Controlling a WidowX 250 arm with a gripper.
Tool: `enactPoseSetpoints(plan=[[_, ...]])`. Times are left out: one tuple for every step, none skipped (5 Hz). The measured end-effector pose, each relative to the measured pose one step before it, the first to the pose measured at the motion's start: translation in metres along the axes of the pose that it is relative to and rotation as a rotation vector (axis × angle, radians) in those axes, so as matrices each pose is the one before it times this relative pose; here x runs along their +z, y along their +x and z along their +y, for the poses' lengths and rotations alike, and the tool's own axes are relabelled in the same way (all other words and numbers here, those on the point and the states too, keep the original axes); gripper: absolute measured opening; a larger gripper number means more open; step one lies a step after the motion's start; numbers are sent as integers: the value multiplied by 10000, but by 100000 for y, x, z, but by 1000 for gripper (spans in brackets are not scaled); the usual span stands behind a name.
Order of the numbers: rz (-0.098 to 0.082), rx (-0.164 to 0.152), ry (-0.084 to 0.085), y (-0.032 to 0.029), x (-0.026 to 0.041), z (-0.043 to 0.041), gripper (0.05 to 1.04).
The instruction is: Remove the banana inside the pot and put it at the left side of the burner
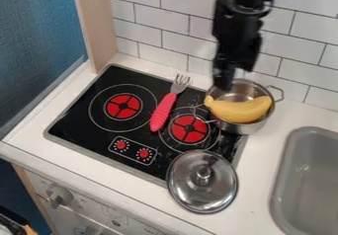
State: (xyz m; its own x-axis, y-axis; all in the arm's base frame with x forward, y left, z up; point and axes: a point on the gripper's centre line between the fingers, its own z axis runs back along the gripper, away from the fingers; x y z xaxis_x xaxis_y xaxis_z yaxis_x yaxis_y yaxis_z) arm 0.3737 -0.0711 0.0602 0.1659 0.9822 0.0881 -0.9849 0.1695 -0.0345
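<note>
end effector [224, 84]: cannot tell whether wide or narrow | banana [240, 110]: inside pot [245, 128], near end effector, on its camera side and slightly view-right | long axis: roughly crosswise in view

The black arm [237, 36] hangs from the top edge, jaws pointing down.
</note>
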Motion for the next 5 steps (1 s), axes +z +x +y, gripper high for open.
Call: enactPoseSetpoints(plan=[[-239,372,375,-1262,-404,-236,1001],[64,242,284,-611,-826,109,1001],[-238,396,162,173,-910,-348,1000],[162,314,1,-246,-161,-437,1000],[28,348,325,259,-1262,5,1001]])
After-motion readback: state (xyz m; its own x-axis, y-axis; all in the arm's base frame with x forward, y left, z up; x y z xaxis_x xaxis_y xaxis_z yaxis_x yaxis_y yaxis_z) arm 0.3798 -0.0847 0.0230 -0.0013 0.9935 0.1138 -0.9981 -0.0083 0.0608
